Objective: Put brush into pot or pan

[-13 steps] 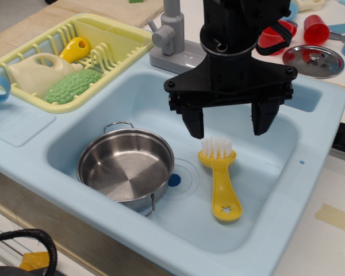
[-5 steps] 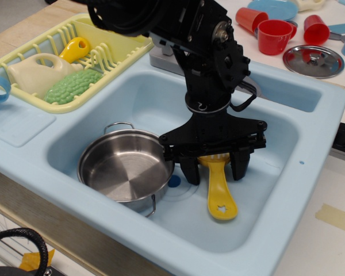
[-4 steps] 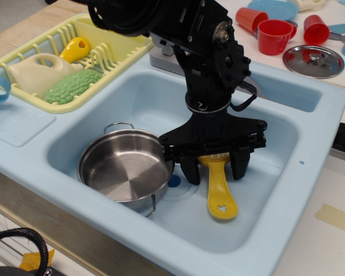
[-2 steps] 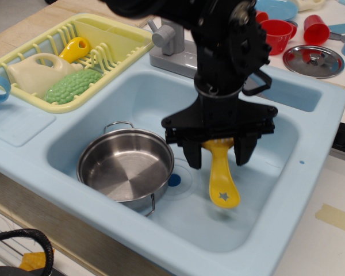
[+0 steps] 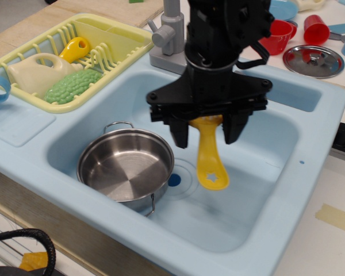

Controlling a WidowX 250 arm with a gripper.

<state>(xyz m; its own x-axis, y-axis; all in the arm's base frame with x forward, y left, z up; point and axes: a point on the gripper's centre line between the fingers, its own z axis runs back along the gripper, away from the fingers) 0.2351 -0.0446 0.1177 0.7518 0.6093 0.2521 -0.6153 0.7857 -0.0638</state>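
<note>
My black gripper (image 5: 206, 133) is shut on the yellow brush (image 5: 209, 155) near its head. The brush hangs handle-down above the sink floor, its star-shaped hole (image 5: 214, 177) showing at the low end. Its bristles are hidden behind the gripper body. The shiny steel pot (image 5: 125, 168) with two wire loop handles stands in the sink to the left of the brush, apart from it and lower. The pot holds nothing.
The light blue sink (image 5: 287, 167) surrounds the pot. A yellow dish rack (image 5: 121, 43) at back left holds a yellow rounded item (image 5: 75, 49), a green item (image 5: 73, 86) and a cream item. A grey faucet (image 5: 169, 37), red cups (image 5: 315, 27) and a steel lid (image 5: 314, 60) stand behind.
The gripper came down around the brush, shut on it, and has lifted it off the sink floor, moving up and slightly left toward the pot.
</note>
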